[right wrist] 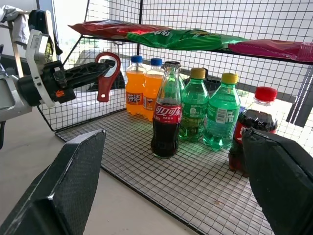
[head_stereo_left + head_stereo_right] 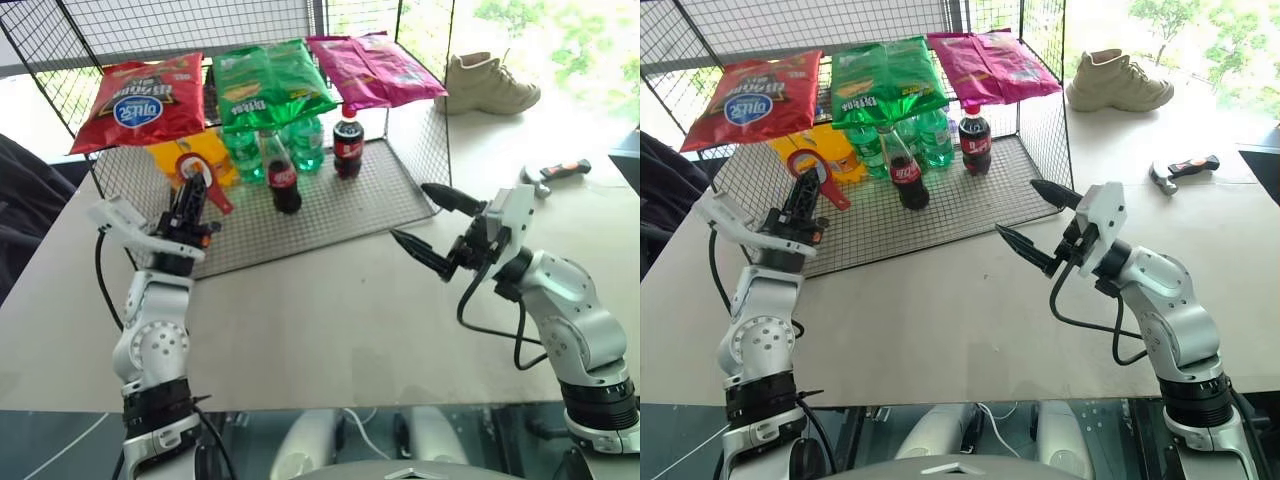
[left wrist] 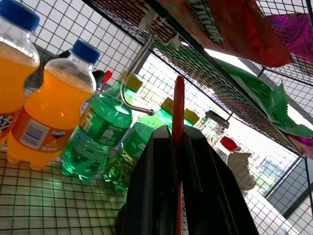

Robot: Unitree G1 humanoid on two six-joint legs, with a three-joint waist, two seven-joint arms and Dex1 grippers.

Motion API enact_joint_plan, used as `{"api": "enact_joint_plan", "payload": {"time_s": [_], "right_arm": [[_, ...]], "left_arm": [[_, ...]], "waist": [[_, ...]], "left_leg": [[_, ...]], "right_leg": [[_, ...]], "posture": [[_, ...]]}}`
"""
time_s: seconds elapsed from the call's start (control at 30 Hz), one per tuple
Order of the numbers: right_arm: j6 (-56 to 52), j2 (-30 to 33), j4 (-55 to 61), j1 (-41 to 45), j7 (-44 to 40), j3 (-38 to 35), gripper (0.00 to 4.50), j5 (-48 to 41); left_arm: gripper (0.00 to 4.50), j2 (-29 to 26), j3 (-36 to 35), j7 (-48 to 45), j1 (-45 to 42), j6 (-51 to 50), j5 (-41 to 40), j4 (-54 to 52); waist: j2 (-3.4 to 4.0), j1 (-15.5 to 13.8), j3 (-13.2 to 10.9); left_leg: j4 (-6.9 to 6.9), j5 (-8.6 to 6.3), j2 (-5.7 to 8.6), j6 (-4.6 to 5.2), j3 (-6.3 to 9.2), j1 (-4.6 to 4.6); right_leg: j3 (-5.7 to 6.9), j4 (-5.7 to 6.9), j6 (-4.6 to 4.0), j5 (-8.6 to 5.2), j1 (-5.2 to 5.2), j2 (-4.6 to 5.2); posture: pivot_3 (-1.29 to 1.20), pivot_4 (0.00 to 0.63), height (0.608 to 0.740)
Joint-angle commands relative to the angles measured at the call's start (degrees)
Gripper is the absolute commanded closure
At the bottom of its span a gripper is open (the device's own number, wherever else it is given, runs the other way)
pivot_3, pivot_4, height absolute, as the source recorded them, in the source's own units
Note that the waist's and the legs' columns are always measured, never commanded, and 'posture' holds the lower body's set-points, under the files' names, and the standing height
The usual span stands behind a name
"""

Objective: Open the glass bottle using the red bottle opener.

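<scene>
Where its neck narrows, glass bottle [image 1: 166, 117] seemingly capped.

You have the glass bottle [image 2: 283, 176] upright on the wire rack floor, upper middle of the head view, dark cola inside, red label. The red bottle opener [image 2: 197, 180] sits upper left, loop head up, clamped in the left tool [image 2: 188, 207].

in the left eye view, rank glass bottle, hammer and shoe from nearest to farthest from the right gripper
1. Hammer, on the table just beyond the right gripper, to its right.
2. Glass bottle, on the wire rack, to its left.
3. Shoe, far back on the table.
</scene>
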State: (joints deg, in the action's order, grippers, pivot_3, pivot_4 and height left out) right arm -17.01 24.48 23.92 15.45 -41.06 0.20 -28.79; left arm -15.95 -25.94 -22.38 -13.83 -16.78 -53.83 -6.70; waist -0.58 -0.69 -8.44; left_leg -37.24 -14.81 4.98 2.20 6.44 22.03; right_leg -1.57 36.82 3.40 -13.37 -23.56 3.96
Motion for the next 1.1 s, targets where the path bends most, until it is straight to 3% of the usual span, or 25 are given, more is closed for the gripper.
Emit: {"api": "enact_joint_plan", "payload": {"time_s": [0.03,0.17,0.43,0.63,1.07,1.1], "right_arm": [[-0.46,0.5,1.53,1.03,0.4,-0.13,0.0,-0.07],[-5.07,0.47,1.64,1.25,1.42,0.62,0.0,-1.39],[-28.77,0.67,2.77,3.69,4.45,4.04,0.0,-12.47],[-41.16,-4.84,1.55,7.32,8.24,1.87,0.0,-25.8],[-44.9,-8.95,-0.26,11.71,14.43,-0.03,0.0,-32.19],[-44.86,-8.89,-0.33,11.87,14.33,0.04,0.51,-32.23]], "left_arm": [[4.44,0.2,3.21,-3.2,1.02,-3.6,-2.79,-4.45],[4.44,1.32,7.26,-5.6,1.55,-7.71,-5.01,-6.18],[4.44,6.22,15.69,-9.71,0.02,-14.66,-9.26,-6.96],[4.44,8.74,17.04,-10.92,-1.27,-17.22,-11.5,-5.83],[4.44,8.21,16.79,-13.36,-1.08,-21.15,-12.98,-5.08],[4.5,8.26,16.77,-13.49,-1.07,-21.27,-12.99,-5.03]], "waist": [[0.0,-0.03,0.0],[0.0,-0.02,0.0],[0.0,0.07,0.0],[0.0,0.09,0.0],[0.0,0.06,0.0],[0.0,0.07,0.0]], "left_leg": [[0.0,0.0,0.0,0.0,0.0,0.0],[0.0,0.0,0.0,0.0,0.0,0.0],[0.0,0.0,0.0,0.0,-0.01,0.01],[0.01,0.0,-0.01,0.01,-0.02,0.02],[0.0,0.0,0.0,0.02,-0.02,0.05],[0.01,0.0,0.0,0.01,-0.02,0.05]], "right_leg": [[0.0,0.0,0.0,0.0,0.0,0.0],[0.0,0.0,0.0,0.0,0.01,0.0],[-0.03,0.0,-0.01,0.0,0.03,0.0],[-0.04,0.0,-0.02,0.0,0.03,-0.01],[-0.02,-0.01,-0.01,0.0,0.01,-0.01],[-0.02,-0.02,-0.01,0.0,0.0,-0.01]], "posture": [[0.0,0.15,0.74],[0.0,0.15,0.74],[0.0,0.15,0.74],[0.0,0.15,0.74],[0.0,0.15,0.74],[0.0,0.15,0.74]]}}
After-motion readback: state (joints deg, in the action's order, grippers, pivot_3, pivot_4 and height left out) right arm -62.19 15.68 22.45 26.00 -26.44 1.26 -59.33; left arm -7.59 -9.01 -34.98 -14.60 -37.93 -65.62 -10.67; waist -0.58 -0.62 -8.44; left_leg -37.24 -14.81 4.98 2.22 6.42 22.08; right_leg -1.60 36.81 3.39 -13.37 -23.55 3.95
